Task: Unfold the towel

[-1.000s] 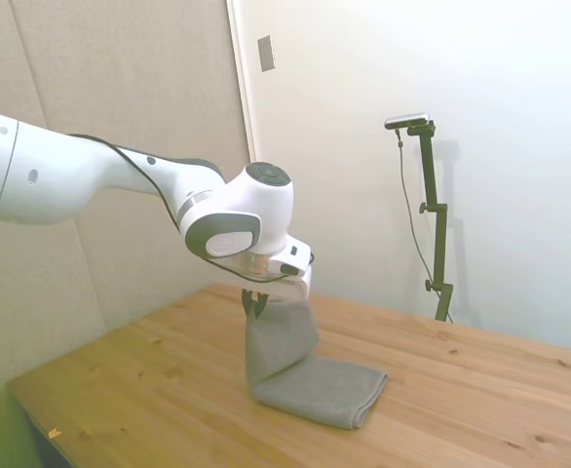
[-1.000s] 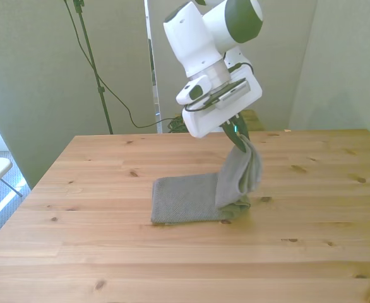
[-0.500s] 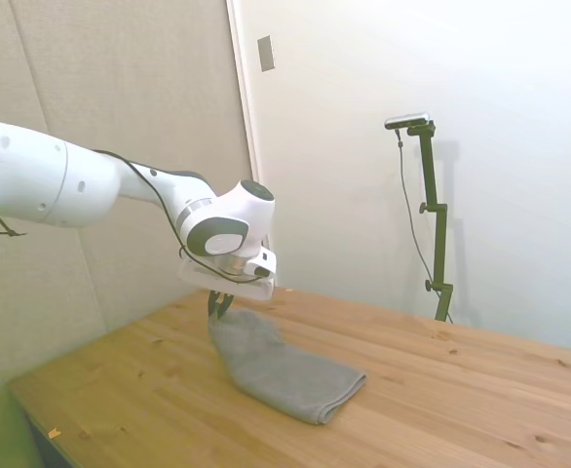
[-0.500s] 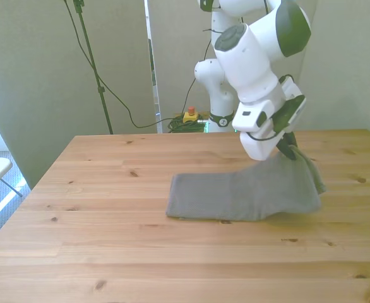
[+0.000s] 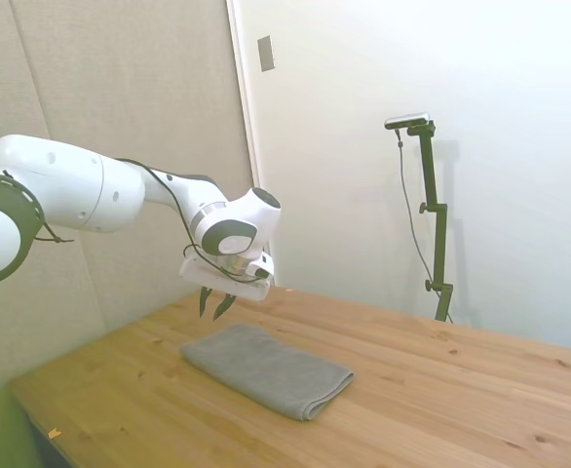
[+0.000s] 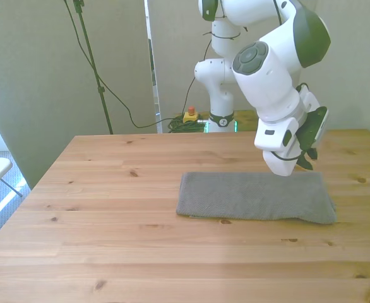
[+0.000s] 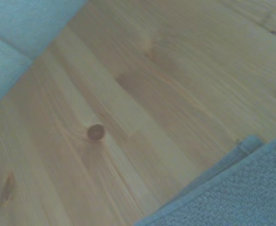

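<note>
The towel [image 5: 266,369] lies flat on the wooden counter [image 5: 441,409] as one long grey rectangle, its layers pressed down and no part of it lifted. The pincer [image 5: 215,303] hangs above the counter with its two dark fingers [image 5: 205,301] spread apart and nothing between them; it is released and does not touch the cloth. The towel's near end sits just below and beside the fingertips, and the rest of it stretches away from the pincer across the boards. In the front view the pincer [image 6: 309,158] sits over the towel's [image 6: 254,197] end on the front view's right. The wrist view shows a corner of the towel [image 7: 232,193] and bare wood with a dark knot [image 7: 95,132].
</note>
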### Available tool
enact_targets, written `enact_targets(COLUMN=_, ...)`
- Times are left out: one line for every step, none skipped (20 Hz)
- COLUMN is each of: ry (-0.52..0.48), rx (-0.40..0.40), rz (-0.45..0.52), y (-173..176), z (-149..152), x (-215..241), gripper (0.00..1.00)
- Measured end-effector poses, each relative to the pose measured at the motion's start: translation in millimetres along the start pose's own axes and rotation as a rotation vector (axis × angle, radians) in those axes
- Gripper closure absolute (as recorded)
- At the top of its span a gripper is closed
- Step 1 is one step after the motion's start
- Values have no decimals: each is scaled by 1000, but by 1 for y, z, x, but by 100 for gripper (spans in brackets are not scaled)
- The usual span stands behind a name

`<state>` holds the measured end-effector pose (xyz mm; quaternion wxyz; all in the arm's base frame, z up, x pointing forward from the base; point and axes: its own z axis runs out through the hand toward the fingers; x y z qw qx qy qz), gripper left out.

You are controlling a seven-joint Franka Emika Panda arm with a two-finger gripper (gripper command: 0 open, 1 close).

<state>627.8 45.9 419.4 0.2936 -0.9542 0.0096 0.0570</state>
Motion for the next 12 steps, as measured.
enact_targets(ry=26, rx=-26, rz=36, y=-3, z=-4, x=1, gripper=0)
enact_targets(ry=54, rx=-56, rz=65, y=-4, z=-6, x=1, gripper=0)
enact_targets(ry=84, rx=-87, rz=92, y=-5, z=-6, x=-1, gripper=0)
enact_targets(ry=111, rx=-114, rz=121, y=-7, z=-6, x=-5, gripper=0)
enact_targets(ry=135, rx=-138, rz=154, y=-8, z=-5, x=-11, gripper=0)
enact_targets(ry=158, rx=-160, rz=187, y=-8, z=-5, x=-20, gripper=0)
enact_targets(ry=178, rx=-183, rz=220, y=-10, z=-7, x=-32, gripper=0)
enact_targets(ry=197, rx=-206, rz=254, y=-14, z=-10, x=-45, gripper=0)
enact_targets(ry=217, rx=-230, rz=288, y=-18, z=-13, x=-60, gripper=0)
enact_targets(ry=236, rx=-255, rz=322, y=-23, z=-16, x=-77, gripper=0)
enact_targets(ry=255, rx=-281, rz=357, y=-27, z=-18, x=-94, gripper=0)
enact_targets(ry=271, rx=-312, rz=391, y=-31, z=-19, x=-112, gripper=0)
